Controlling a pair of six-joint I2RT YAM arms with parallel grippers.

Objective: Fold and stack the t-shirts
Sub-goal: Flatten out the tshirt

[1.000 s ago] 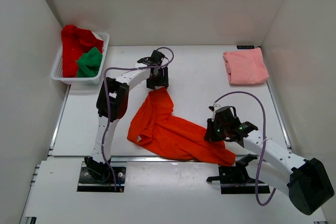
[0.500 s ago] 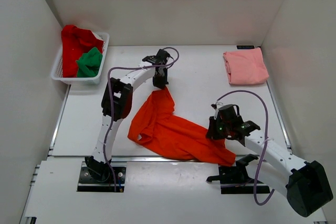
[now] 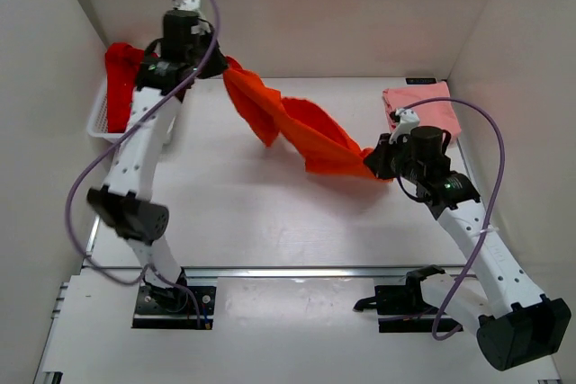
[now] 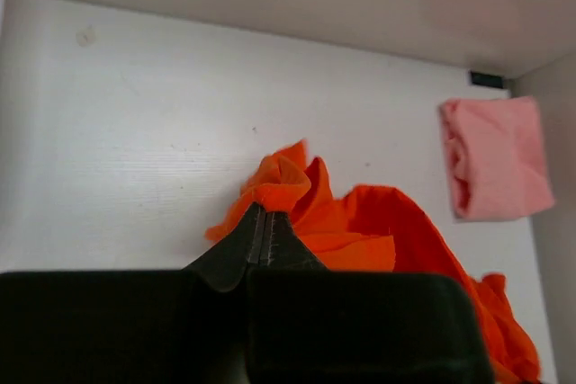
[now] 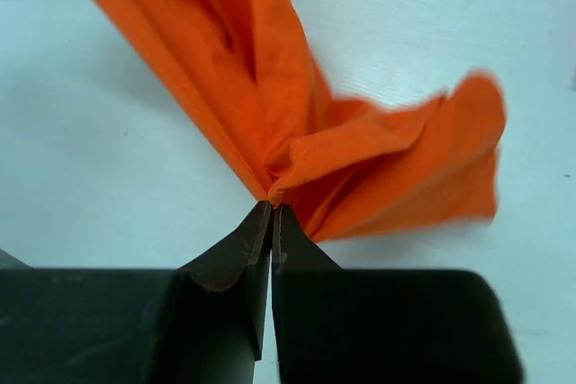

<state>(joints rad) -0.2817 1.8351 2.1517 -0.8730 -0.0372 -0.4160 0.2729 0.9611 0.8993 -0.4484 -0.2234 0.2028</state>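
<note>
The white table (image 3: pixel 270 213) is lying under everything, and the bright orange t-shirt (image 3: pixel 288 123) is hanging above it, stretched in a sagging, twisted band from far left to mid right with folds drooping toward the surface. The left arm is reaching high over the far left corner, and the left gripper (image 3: pixel 216 65) is pinching one bunched end of the orange t-shirt, its jaws pressed together on a small peak of cloth in the left wrist view. The right arm is stretching forward on the right side, and the right gripper (image 3: pixel 376 161) is clamping the other end, its jaws closed tight on a gathered point from which the fabric is fanning out in the right wrist view. The pale salmon pink t-shirt (image 3: pixel 434 101) is lying folded at the far right corner of the table, just behind the right arm. The white slotted basket (image 3: pixel 97 119) is sitting at the far left, partly hidden by the left arm, and the red t-shirt (image 3: pixel 119 65) is spilling up over its rim.
</note>
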